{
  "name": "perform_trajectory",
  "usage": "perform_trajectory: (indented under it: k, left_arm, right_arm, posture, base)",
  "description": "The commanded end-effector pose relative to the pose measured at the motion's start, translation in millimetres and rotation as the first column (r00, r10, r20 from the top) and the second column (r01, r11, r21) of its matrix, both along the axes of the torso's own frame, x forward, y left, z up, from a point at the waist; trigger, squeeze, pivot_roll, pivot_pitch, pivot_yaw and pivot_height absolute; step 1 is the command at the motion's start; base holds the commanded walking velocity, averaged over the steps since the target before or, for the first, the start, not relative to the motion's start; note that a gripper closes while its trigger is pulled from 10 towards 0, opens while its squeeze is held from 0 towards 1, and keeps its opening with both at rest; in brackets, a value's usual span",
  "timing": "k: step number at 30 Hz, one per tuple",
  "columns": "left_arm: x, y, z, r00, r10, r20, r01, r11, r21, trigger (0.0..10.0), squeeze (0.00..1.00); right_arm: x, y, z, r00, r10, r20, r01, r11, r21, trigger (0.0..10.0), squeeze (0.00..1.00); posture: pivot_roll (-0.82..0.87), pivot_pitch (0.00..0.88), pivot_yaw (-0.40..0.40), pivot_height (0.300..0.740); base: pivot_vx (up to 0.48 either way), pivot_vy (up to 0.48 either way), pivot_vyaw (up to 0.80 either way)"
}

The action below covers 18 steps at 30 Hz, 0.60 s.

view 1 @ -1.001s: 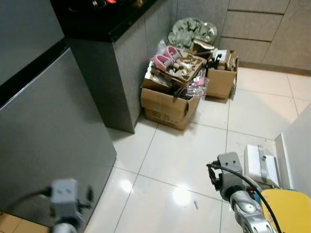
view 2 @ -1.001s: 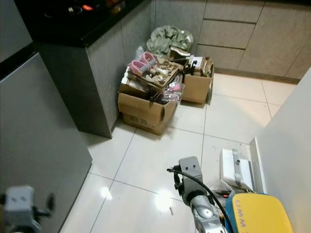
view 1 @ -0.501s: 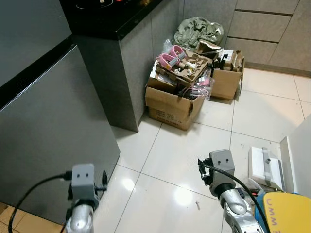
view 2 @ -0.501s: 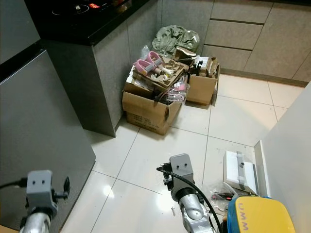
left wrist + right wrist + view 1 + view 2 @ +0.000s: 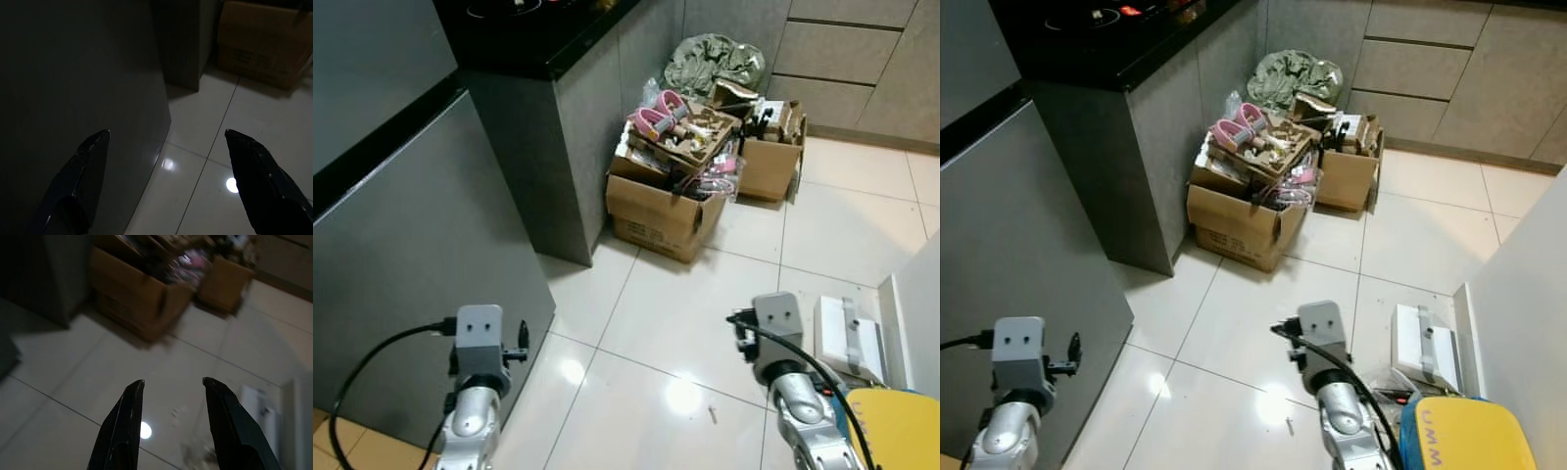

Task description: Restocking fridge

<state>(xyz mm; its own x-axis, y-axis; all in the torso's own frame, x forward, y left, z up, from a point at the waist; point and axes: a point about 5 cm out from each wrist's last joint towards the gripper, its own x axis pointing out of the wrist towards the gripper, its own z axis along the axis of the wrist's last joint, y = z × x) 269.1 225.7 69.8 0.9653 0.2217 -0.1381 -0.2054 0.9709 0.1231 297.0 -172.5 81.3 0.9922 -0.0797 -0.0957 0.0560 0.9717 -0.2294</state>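
The fridge's grey door [image 5: 401,264] stands closed on my left, split by a dark seam. My left arm [image 5: 478,343] is raised just in front of it. In the left wrist view my left gripper [image 5: 166,132] is open wide, facing the door's lower corner and the floor tiles. My right arm [image 5: 778,323] hangs over the tiled floor on the right. In the right wrist view my right gripper [image 5: 173,380] is open with nothing between its fingers, aimed toward the cardboard boxes [image 5: 142,293]. A yellow object with lettering [image 5: 1459,431] sits at the bottom right by my right arm.
A dark counter [image 5: 538,34] with grey sides adjoins the fridge. Cardboard boxes [image 5: 661,211] full of clutter and a green bag [image 5: 715,64] fill the far corner. A white box [image 5: 842,328] lies on the floor beside a white panel [image 5: 915,294]. Open tile lies between.
My left arm has risen into view in front of the fridge door. My right arm has shifted a little to the right. The camera has moved slightly.
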Motion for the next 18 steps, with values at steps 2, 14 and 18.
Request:
perform_trajectory:
  k: [2,14,18]
  left_arm:
    - [-8.1,2.0,-9.8,0.999,0.012,-0.050,-0.012,1.000,0.001,10.0,0.00]
    - [-5.8,-6.0,-11.2,0.998,-0.018,-0.062,0.018,1.000,-0.006,10.0,0.00]
    - [-4.4,-7.3,-10.6,0.998,-0.026,-0.059,0.026,1.000,-0.004,10.0,0.00]
  right_arm:
    - [-0.8,-7.9,-4.5,0.998,-0.051,-0.028,0.051,0.999,-0.006,10.0,0.00]
    - [0.7,-12.3,-1.2,0.996,-0.083,-0.009,0.084,0.996,0.029,10.0,0.00]
    - [-0.3,-7.7,-0.7,0.998,-0.063,-0.002,0.063,0.997,0.037,10.0,0.00]
  posture:
    - [-0.11,0.184,0.050,0.740]
    - [-0.11,0.183,0.054,0.740]
    - [-0.12,0.185,0.054,0.740]
  base:
    - [0.000,0.000,0.73]
    - [0.000,0.000,0.24]
    - [0.314,0.000,0.00]
